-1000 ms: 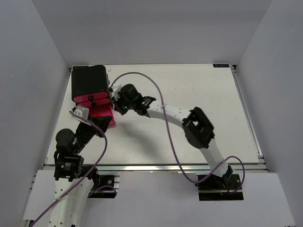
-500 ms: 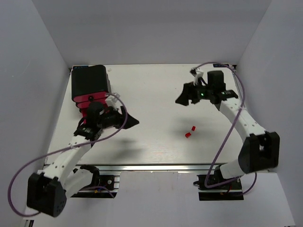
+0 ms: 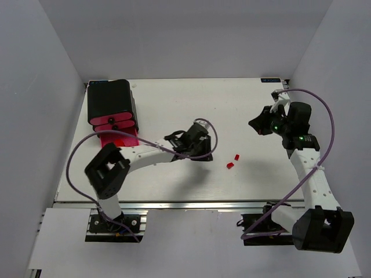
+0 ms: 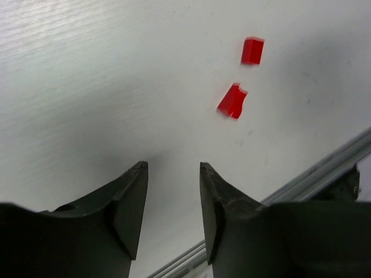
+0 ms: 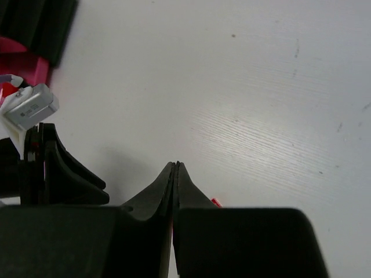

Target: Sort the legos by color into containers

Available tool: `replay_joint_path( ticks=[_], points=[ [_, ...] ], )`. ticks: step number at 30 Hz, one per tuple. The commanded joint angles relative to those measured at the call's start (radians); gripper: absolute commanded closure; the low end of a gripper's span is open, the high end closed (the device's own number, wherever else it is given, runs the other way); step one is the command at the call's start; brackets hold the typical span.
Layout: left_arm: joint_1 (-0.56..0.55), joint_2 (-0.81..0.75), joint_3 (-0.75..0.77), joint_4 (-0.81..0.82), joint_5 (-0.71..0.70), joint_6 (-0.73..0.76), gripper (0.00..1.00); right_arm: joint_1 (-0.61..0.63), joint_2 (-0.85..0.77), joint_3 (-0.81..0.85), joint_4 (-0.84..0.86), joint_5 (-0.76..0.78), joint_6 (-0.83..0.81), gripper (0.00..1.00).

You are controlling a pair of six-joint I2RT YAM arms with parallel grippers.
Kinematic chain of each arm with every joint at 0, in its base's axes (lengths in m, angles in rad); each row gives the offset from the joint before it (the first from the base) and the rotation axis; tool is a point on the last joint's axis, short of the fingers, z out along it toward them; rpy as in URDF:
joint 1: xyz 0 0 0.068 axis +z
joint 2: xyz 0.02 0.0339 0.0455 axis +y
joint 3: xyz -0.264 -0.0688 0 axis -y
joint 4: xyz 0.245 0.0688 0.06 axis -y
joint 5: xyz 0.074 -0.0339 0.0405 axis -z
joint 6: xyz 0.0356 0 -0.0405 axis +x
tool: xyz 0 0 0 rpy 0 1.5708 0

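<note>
Out toward the near-right part of the table, two red legos sit just beside each other, not touching. They're the only loose bricks I can spot from any camera. The containers are way over in the far left corner, well apart from the bricks, and the bottom drawer looks pulled out, though I can't see what's inside from up top.

So I'd say I'm on the red pick. The left gripper is stretched out to the middle of the table, hovering low with its jaws partly apart and nothing between them. On its wrist cam both bricks are ahead of the tips and off to one side, so it's not lined up yet. The right gripper hangs over the right side of the table, squeezed fully shut and empty as far as I can tell.

Next move, my guess: push the left one forward and sideways until a single brick sits between the fingers, drop to the surface, then close. These things are tiny and close together, so I'd go for the nearer one and try not to nudge its neighbour. Then it's a long haul back to the drawer.
</note>
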State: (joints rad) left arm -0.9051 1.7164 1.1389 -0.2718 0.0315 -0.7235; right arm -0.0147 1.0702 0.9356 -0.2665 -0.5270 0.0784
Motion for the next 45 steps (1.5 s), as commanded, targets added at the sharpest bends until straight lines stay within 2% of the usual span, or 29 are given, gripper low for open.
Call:
replay_joint_path(
  ticks=[1, 3, 6, 12, 14, 18, 25, 29, 32, 33, 35, 39, 43, 44, 45],
  points=[
    [-0.058, 0.073, 0.185, -0.093, -0.172, 0.005, 0.47, -0.045, 0.014, -0.012, 0.007, 0.024, 0.018, 1.00],
    [-0.095, 0.176, 0.319, -0.157, -0.206, 0.085, 0.34, -0.066, -0.012, -0.020, 0.013, 0.016, 0.012, 0.99],
    [-0.129, 0.261, 0.384, -0.156, -0.212, 0.168, 0.26, -0.083, -0.050, -0.030, 0.022, -0.008, 0.004, 0.96],
    [-0.150, 0.310, 0.378, -0.052, -0.065, 0.338, 0.19, -0.102, -0.065, -0.027, 0.016, -0.057, 0.000, 0.91],
    [-0.160, 0.311, 0.360, -0.011, 0.003, 0.371, 0.17, -0.105, -0.064, -0.026, 0.013, -0.067, -0.005, 0.91],
    [-0.169, 0.333, 0.370, 0.009, 0.050, 0.444, 0.16, -0.105, -0.067, -0.026, 0.010, -0.099, -0.006, 0.90],
    [-0.187, 0.455, 0.470, -0.047, 0.010, 0.489, 0.19, -0.108, -0.070, -0.027, 0.012, -0.102, -0.009, 0.89],
    [-0.196, 0.497, 0.518, -0.076, -0.053, 0.501, 0.24, -0.108, -0.067, -0.027, 0.013, -0.103, -0.012, 0.89],
    [-0.196, 0.506, 0.529, -0.083, -0.094, 0.493, 0.36, -0.108, -0.072, -0.029, 0.013, -0.117, -0.015, 0.89],
    [-0.205, 0.505, 0.526, -0.080, -0.100, 0.492, 0.45, -0.108, -0.072, -0.031, 0.016, -0.120, -0.014, 0.89],
    [-0.206, 0.508, 0.524, -0.089, -0.116, 0.489, 0.52, -0.108, -0.070, -0.031, 0.016, -0.120, -0.012, 0.89],
    [-0.215, 0.493, 0.498, -0.095, -0.143, 0.487, 0.55, -0.108, -0.065, -0.031, 0.015, -0.122, -0.012, 0.89],
    [-0.215, 0.466, 0.455, -0.090, -0.173, 0.481, 0.73, -0.110, -0.064, -0.032, 0.016, -0.123, -0.012, 0.89],
    [-0.215, 0.460, 0.446, -0.101, -0.185, 0.480, 0.86, -0.108, -0.062, -0.034, 0.018, -0.125, -0.012, 0.89],
    [-0.215, 0.456, 0.443, -0.104, -0.211, 0.467, 0.91, -0.108, -0.061, -0.034, 0.019, -0.125, -0.012, 0.89]
  ],
)
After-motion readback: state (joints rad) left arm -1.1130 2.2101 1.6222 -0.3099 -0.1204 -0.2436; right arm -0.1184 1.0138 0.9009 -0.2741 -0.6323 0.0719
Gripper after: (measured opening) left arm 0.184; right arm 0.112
